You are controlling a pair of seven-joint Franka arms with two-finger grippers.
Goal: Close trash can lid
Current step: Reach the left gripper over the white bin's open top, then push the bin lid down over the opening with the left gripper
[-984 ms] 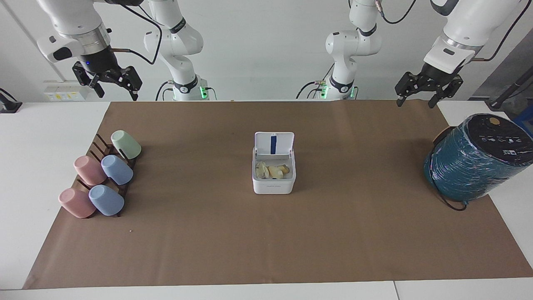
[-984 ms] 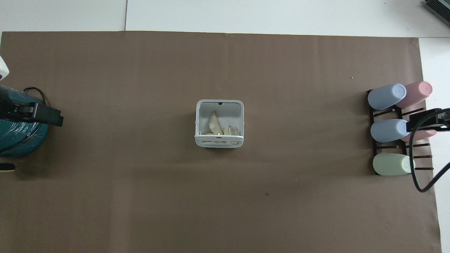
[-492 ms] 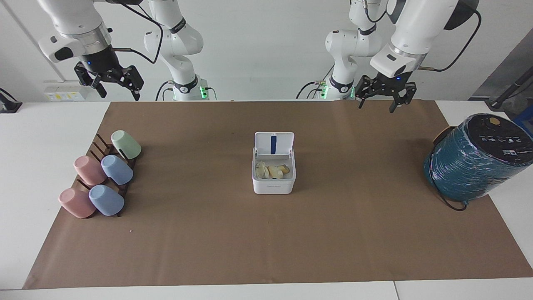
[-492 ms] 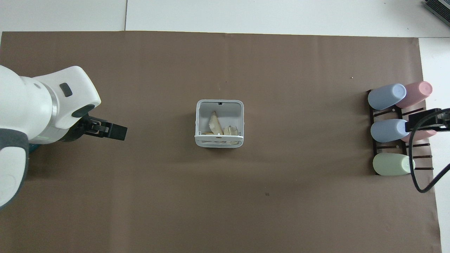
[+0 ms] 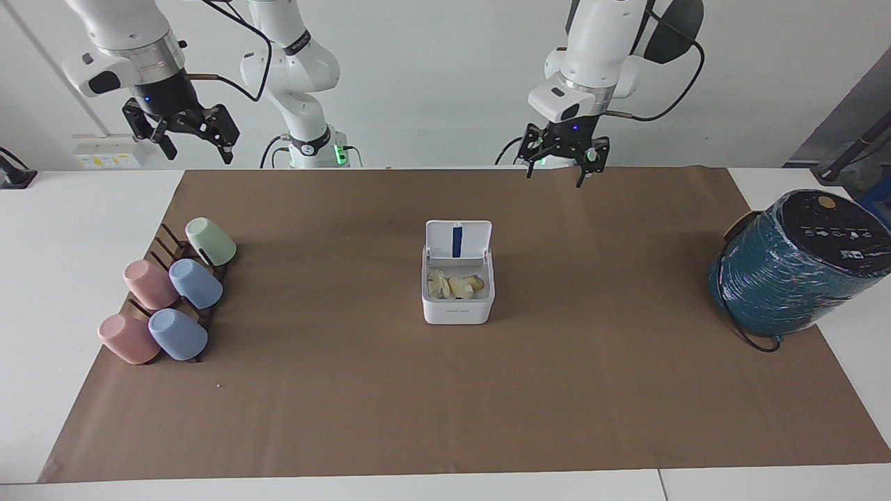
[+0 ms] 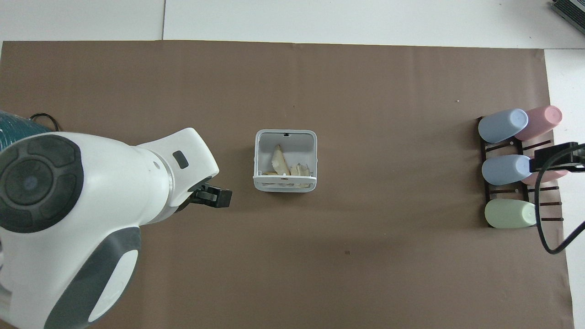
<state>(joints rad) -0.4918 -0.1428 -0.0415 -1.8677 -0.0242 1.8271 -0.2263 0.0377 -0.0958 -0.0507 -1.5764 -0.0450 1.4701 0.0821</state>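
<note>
The small white trash can [image 5: 457, 312] stands at the middle of the brown mat, with pale scraps inside. Its lid [image 5: 458, 239] stands upright on the edge nearer the robots, blue strip showing. In the overhead view the trash can [image 6: 292, 142] is open and the lid [image 6: 284, 185] shows edge-on. My left gripper [image 5: 555, 174] is open and empty, raised in the air over the mat short of the can, toward the left arm's end; it also shows in the overhead view [image 6: 218, 197]. My right gripper [image 5: 186, 145] is open and empty, and waits high over the cup rack [image 6: 555, 157].
A big teal-wrapped cylinder with a black top [image 5: 793, 268] lies at the left arm's end of the table. A dark rack with several pastel cups [image 5: 167, 299] sits at the right arm's end. The brown mat [image 5: 445, 417] covers most of the table.
My left arm has swung from over the teal cylinder toward the middle of the table, and its gripper is now still high above the table and short of the trash can. The right arm barely moved. The lid stays upright.
</note>
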